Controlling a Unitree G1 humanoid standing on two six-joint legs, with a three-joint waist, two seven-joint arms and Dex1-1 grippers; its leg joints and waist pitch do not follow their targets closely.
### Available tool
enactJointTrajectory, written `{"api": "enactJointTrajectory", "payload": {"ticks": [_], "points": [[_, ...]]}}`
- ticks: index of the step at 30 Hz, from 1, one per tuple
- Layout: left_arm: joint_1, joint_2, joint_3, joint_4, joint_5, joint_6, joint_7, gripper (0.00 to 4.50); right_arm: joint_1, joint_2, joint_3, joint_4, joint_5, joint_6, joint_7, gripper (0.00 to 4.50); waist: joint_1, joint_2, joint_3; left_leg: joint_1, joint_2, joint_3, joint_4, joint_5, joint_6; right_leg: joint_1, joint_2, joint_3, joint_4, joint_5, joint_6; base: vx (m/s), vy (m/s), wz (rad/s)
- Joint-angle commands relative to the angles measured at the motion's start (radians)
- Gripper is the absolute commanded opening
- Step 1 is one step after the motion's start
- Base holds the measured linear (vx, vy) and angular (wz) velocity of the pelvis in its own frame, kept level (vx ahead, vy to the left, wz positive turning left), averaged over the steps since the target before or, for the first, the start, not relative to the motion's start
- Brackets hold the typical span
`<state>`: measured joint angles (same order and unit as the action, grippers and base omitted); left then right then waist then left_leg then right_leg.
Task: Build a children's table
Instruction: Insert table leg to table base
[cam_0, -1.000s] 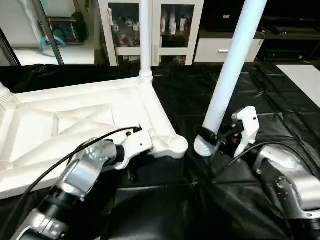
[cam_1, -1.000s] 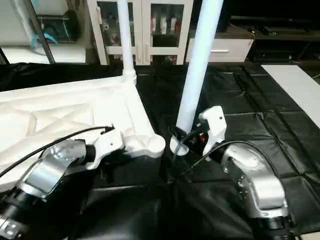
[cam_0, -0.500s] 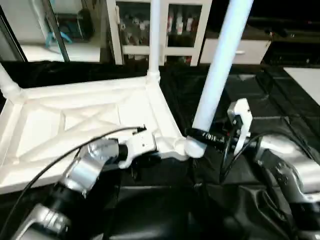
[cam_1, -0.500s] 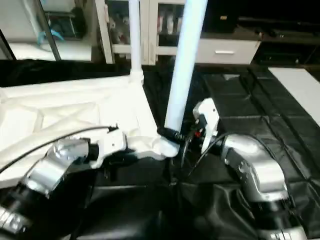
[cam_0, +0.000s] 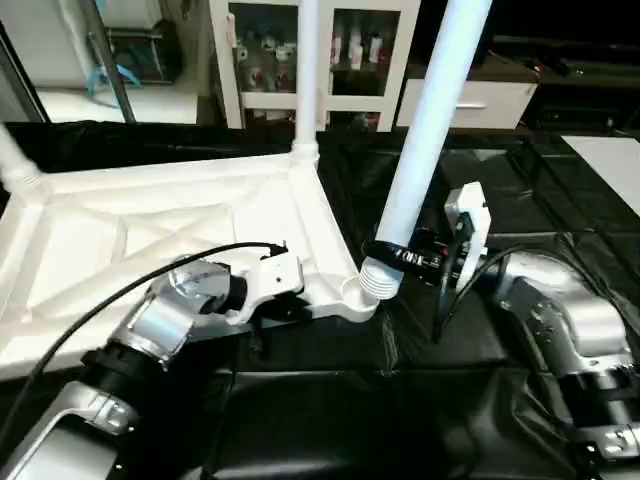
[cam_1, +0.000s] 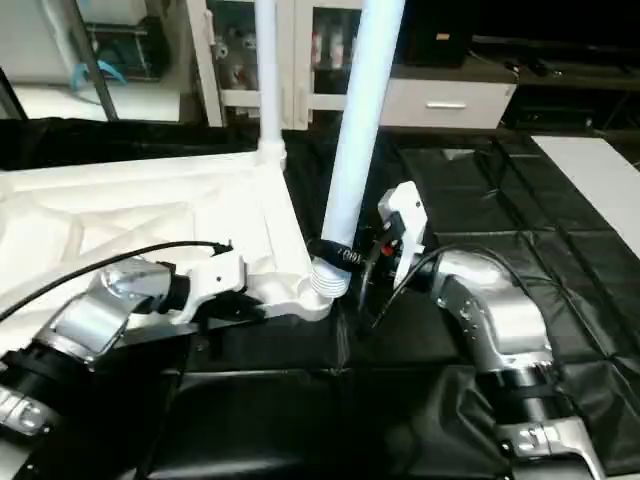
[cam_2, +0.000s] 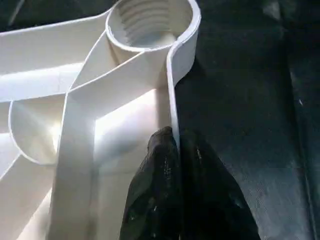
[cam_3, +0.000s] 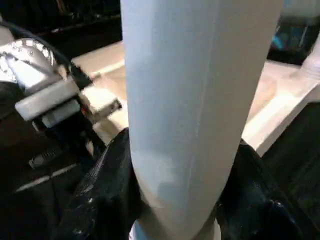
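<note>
**Leg meets its corner socket**

Head view: the table top (cam_0: 150, 225) lies underside up on the black desk (cam_0: 560, 200); the right end effector (cam_0: 400, 260) holds a leg (cam_0: 425, 130) tilted, its ribbed end at the near socket (cam_0: 352, 295); another leg (cam_0: 306, 70) already stands.

Left wrist: left end effector (cam_2: 176, 150) pinches the top's rim; the threaded socket gapes.

Right wrist: black fingers (cam_3: 107, 180) clasp the leg.

Next, I judge: straighten, seat, twist.

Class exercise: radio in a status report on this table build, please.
Left gripper pinching tabletop rim. Right gripper holding leg, threaded end at corner socket. Nothing in the way.
</note>
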<state>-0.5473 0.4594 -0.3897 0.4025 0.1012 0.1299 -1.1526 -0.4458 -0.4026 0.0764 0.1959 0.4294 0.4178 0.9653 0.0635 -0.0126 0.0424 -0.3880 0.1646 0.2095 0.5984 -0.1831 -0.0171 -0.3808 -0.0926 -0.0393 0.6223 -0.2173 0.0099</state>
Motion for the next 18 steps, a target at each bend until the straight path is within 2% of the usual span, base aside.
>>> {"api": "enactJointTrajectory", "payload": {"ticks": [1,7,18], "points": [[0.02,0.001,-0.052,0.01,0.044,0.002,-0.025,0.0,-0.014,-0.004,0.002,-0.007,0.002,-0.008,0.018,1.85,-0.001,0.001,-0.058,0.035,0.071,-0.034,-0.077,-0.206,-0.006,0.023,-0.062,0.037,-0.066,-0.076,-0.257,0.0,0.0,0.0],[0.019,-0.004,-0.052,0.012,0.037,-0.002,-0.014,0.0,-0.019,-0.003,0.013,0.023,-0.004,-0.009,0.036,1.84,0.0,-0.001,-0.058,0.034,0.071,-0.033,-0.076,-0.2,-0.002,0.023,-0.064,0.038,-0.067,-0.074,-0.256,0.0,0.0,0.0],[0.016,0.0,-0.053,0.009,0.033,-0.005,-0.022,0.0,-0.051,0.058,0.014,0.135,-0.024,-0.043,0.024,1.84,-0.002,0.004,-0.059,0.035,0.071,-0.033,-0.078,-0.212,-0.013,0.021,-0.062,0.037,-0.066,-0.068,-0.263,0.0,0.0,0.0]]}}
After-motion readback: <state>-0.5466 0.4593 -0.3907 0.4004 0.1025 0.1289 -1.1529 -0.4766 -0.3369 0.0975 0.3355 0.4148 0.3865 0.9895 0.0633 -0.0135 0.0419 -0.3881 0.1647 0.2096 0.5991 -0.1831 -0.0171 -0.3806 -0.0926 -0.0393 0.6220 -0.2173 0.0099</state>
